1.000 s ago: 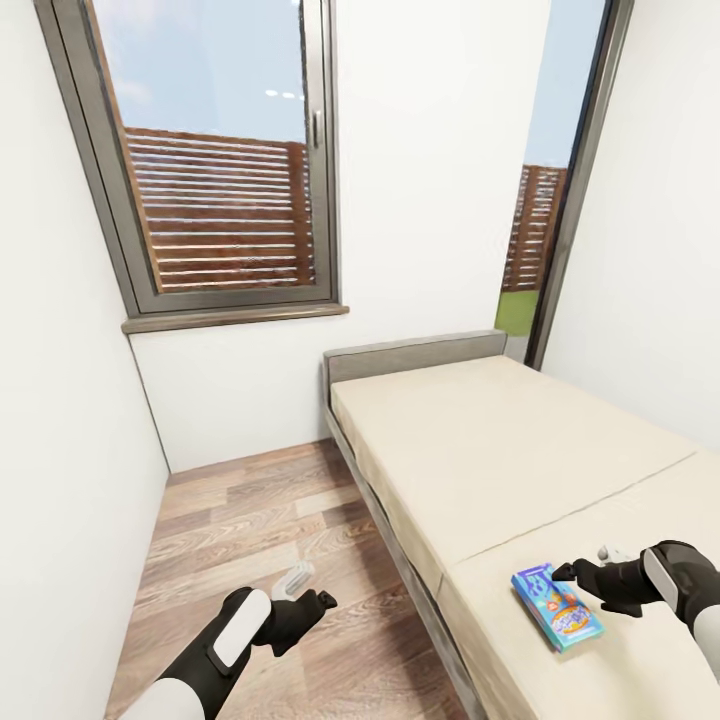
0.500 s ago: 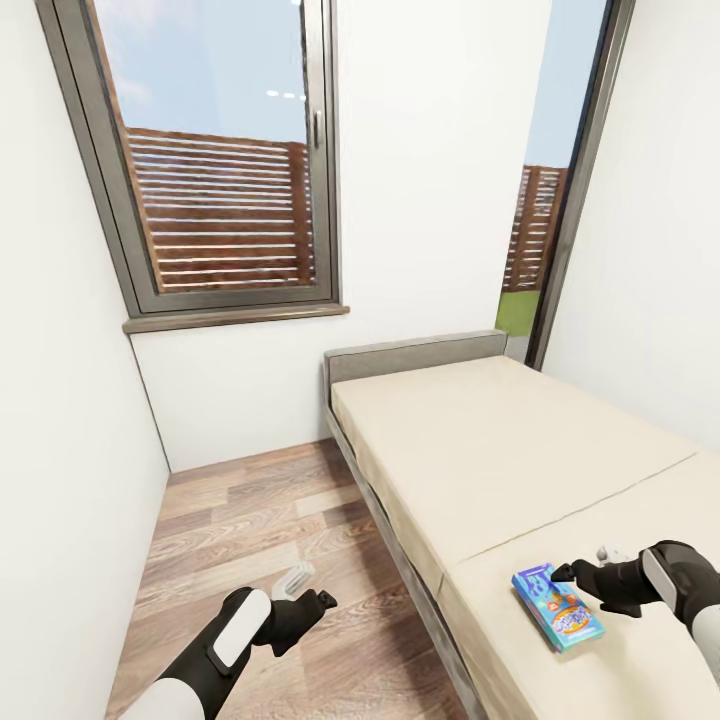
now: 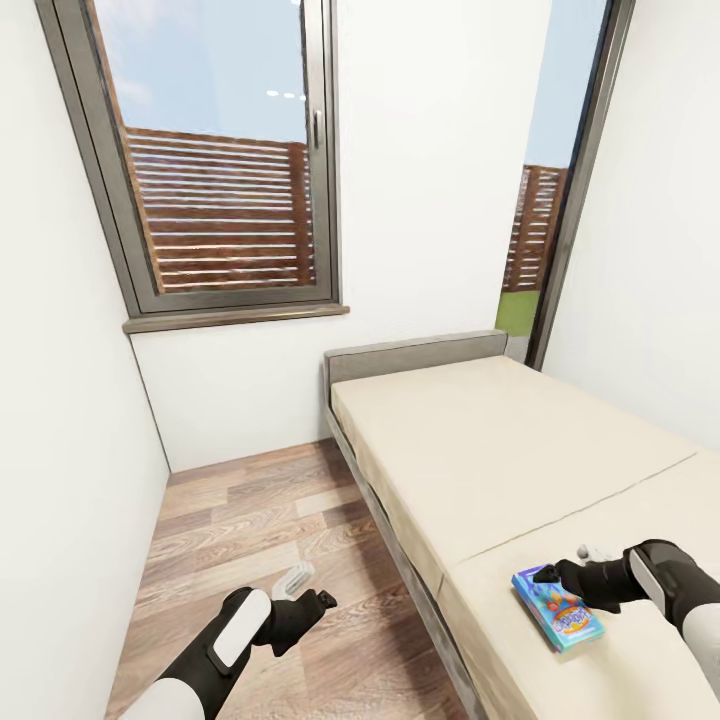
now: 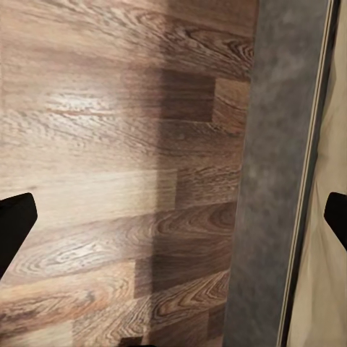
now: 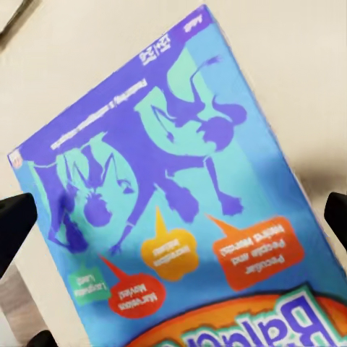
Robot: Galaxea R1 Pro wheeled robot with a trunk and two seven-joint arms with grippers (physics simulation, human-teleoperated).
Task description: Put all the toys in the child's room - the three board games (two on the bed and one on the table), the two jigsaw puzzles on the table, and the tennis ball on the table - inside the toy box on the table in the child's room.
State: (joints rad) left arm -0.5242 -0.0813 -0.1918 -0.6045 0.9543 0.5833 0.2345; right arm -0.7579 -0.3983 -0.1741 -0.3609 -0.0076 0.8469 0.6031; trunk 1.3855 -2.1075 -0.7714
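Right gripper (image 3: 545,575), jaws spread, hovers over the blue game box (image 3: 558,607) on the bed (image 3: 480,450); left gripper (image 3: 312,590) open above floor (image 3: 240,530).

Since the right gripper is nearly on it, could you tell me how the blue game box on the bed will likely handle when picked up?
The blue game box looks flat and rigid, so probably stiff. Lying flush on the soft bed, its edges may be hard to grip. It shouldn't roll.
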